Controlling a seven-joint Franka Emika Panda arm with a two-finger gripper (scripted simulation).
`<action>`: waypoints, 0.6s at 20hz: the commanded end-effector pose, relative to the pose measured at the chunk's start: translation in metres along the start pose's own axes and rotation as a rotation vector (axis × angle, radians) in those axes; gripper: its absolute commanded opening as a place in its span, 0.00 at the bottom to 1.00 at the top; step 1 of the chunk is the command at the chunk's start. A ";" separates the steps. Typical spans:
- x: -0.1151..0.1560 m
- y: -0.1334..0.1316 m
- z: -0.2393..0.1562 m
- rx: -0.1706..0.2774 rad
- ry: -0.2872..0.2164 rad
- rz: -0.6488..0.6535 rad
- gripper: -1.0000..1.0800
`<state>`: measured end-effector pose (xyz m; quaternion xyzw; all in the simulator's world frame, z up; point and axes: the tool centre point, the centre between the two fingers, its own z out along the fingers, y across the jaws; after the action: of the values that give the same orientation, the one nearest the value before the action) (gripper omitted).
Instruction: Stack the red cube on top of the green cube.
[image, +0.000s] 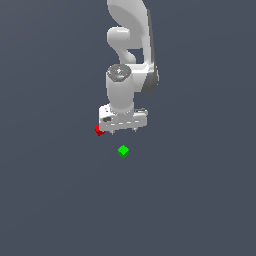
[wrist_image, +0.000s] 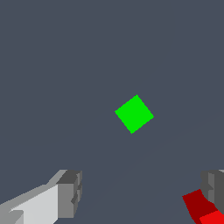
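Gripper (image: 124, 131): white, pointed downward, its two dark fingertips spread wide apart with nothing between them; in the wrist view one fingertip (wrist_image: 70, 192) is seen at one side and the other at the opposite edge, bare floor lying in the gap. Red cube (image: 99, 130): seen just beside the gripper body on the exterior view's left, partly hidden behind it; in the wrist view it (wrist_image: 202, 206) is found partly hidden behind one fingertip, not between the two. Whether it is touched cannot be told. Green cube (image: 123, 151): set alone on the grey floor (image: 200, 200), near the gripper, apart from the red cube. Arm (image: 131, 45): white, jointed, entered from the top of the exterior view.
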<state>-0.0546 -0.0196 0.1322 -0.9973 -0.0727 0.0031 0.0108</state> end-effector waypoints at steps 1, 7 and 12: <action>-0.014 0.010 0.006 -0.002 0.000 -0.040 0.96; -0.046 0.036 0.020 -0.007 0.000 -0.139 0.96; -0.069 0.060 0.032 -0.012 0.000 -0.217 0.96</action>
<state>-0.1084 -0.0799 0.1030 -0.9857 -0.1682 0.0020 0.0059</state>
